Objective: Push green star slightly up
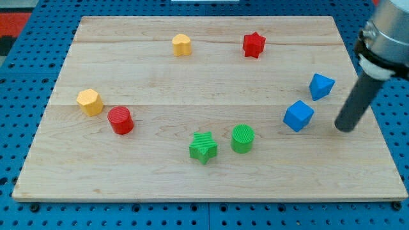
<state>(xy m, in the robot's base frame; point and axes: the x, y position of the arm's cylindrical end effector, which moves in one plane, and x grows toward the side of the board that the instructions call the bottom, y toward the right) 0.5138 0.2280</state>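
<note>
Eight blocks on board; my tip right of blue cube, far from green star.

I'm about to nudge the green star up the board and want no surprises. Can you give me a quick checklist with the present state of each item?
1. Green star in view, flat on the board: ok.
2. My tip below the star, ready to push up: not ok; it is far to the view's right, beside the blue blocks.
3. Path above the star free: ok.
4. Green cylinder apart from the star: ok, narrow gap.
5. Tip touching no block: ok.
</note>
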